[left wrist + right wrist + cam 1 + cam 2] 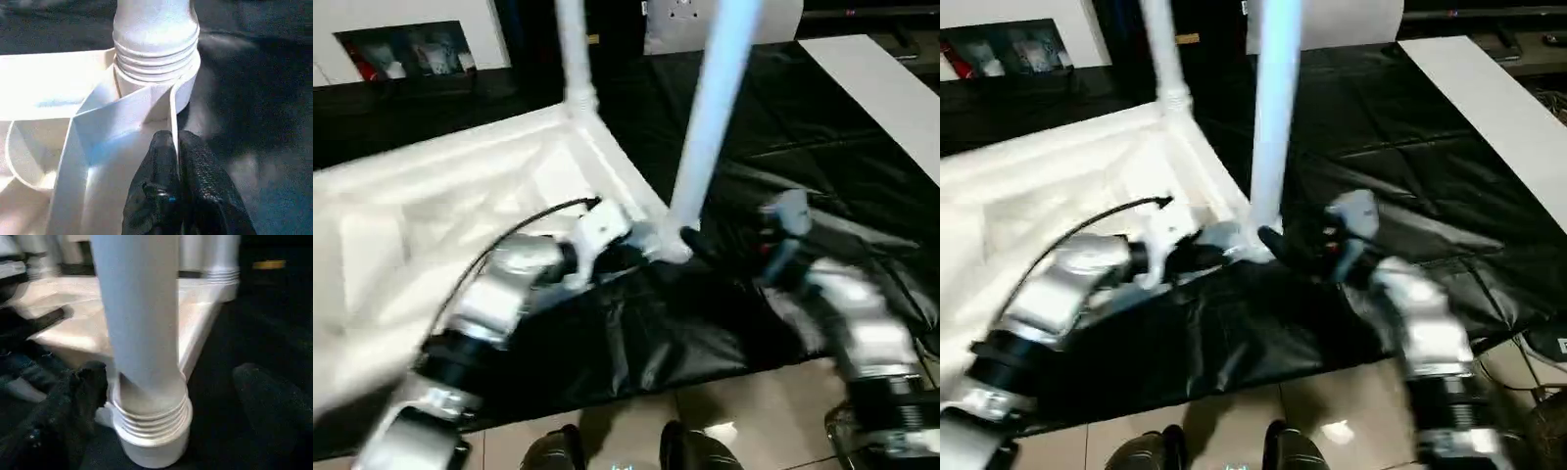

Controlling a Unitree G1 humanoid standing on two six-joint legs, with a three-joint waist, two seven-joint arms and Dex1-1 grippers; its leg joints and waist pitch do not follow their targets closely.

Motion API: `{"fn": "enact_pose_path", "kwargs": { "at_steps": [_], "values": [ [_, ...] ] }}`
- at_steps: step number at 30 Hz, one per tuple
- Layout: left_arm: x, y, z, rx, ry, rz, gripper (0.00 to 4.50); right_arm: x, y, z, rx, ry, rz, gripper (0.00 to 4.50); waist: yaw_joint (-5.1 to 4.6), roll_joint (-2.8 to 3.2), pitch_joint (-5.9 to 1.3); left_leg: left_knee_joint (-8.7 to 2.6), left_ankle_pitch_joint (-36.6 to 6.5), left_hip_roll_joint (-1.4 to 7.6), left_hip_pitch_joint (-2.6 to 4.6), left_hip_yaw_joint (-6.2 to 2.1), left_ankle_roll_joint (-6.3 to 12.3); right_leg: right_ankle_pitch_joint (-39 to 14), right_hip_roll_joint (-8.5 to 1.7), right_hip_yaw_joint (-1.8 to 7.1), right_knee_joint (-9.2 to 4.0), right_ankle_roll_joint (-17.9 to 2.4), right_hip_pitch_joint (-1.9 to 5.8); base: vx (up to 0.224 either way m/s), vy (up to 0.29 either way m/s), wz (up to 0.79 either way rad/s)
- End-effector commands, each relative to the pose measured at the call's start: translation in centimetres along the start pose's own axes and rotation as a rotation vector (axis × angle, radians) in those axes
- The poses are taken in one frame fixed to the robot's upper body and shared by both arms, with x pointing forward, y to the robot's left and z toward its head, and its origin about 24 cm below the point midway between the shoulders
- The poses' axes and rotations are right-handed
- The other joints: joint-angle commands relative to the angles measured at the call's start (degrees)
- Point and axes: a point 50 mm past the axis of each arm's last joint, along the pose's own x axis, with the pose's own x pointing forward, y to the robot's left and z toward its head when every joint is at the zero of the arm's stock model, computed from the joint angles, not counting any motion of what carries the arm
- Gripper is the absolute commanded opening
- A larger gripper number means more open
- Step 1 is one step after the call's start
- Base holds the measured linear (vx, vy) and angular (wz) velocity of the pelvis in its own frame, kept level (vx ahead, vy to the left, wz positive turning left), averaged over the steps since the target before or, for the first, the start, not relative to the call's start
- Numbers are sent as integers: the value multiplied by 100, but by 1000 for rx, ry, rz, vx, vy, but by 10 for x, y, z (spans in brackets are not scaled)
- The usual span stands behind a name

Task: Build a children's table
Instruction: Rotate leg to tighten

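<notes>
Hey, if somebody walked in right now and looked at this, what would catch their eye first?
Probably the white leg standing upright in the near corner socket of the upside-down table top, with a second leg upright at the corner behind it. The left gripper is shut on the top's thin rim right by that socket, while the right gripper stands open around the leg's base, against the black cover.

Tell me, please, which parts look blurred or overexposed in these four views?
Left eye view: both forearms smeared by motion, right tool blurred. Left wrist view: the tabletop glares white, while the leg's threads stay fairly sharp. Right wrist view: the near leg and black fingers are soft.
</notes>
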Motion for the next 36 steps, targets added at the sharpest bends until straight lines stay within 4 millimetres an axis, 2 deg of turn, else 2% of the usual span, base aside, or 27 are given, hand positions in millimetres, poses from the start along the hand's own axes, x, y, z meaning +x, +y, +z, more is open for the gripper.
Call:
{"fn": "enact_pose_path", "kwargs": {
  "at_steps": [1,3,4,6,7,9,10,11,14,23,31,36],
  "values": [
    [3,-12,-7,51,40,-155,0,-3,4,6,-10,26,138,448,14,-63,-415,-286,-676,405,146,-176,934,-1363,-505,319,-337,-1178,346,0,0,0],
    [-1,-12,-8,96,56,-227,0,-8,5,8,-51,83,237,448,30,-69,-420,-282,-612,414,141,-174,951,-1235,-517,326,-314,-1222,350,0,0,0],
    [-4,-13,-8,127,60,-292,0,-12,6,10,-79,121,323,448,74,-80,-425,-265,-574,403,137,-161,994,-1170,-510,315,-295,-1251,361,0,0,0],
    [-6,-14,-8,141,57,-333,0,-14,8,12,-90,136,371,448,99,-100,-417,-255,-583,421,125,-142,989,-1157,-526,329,-281,-1261,353,0,0,0],
    [-7,-14,-7,164,70,-380,0,-15,10,13,-108,156,443,448,120,-104,-417,-252,-645,419,125,-144,953,-1289,-536,325,-286,-1263,349,0,0,0],
    [-7,-15,-7,177,78,-405,0,-15,12,14,-115,169,480,448,143,-105,-409,-253,-719,424,132,-146,911,-1477,-540,330,-300,-1231,338,0,0,0],
    [-8,-16,-7,187,82,-428,0,-15,13,14,-114,180,513,448,170,-122,-401,-257,-819,426,134,-152,830,-1753,-552,334,-317,-1164,336,0,0,0],
    [-7,-17,-6,194,84,-445,0,-15,14,14,-111,188,535,422,179,-119,-399,-261,-832,431,137,-154,801,-1805,-555,337,-322,-1153,334,0,0,0],
    [-7,-20,-3,232,93,-528,0,-13,18,15,-97,218,625,403,216,-128,-396,-265,-839,438,153,-158,743,-1898,-547,340,-326,-1122,313,0,0,0],
    [-2,-20,1,283,99,-590,0,-8,24,16,-90,241,739,316,229,-151,-427,-236,-637,430,128,-151,828,-1465,-548,336,-263,-1228,343,0,0,0],
    [-2,-16,0,283,99,-589,0,-9,27,14,-77,262,787,245,231,-174,-423,-233,-674,420,124,-150,819,-1630,-543,328,-282,-1176,345,0,0,0],
    [-4,-14,-1,260,96,-567,0,-9,31,13,-56,256,796,210,245,-142,-429,-234,-640,433,136,-157,799,-1539,-545,329,-271,-1216,339,0,0,0]
  ]
}}
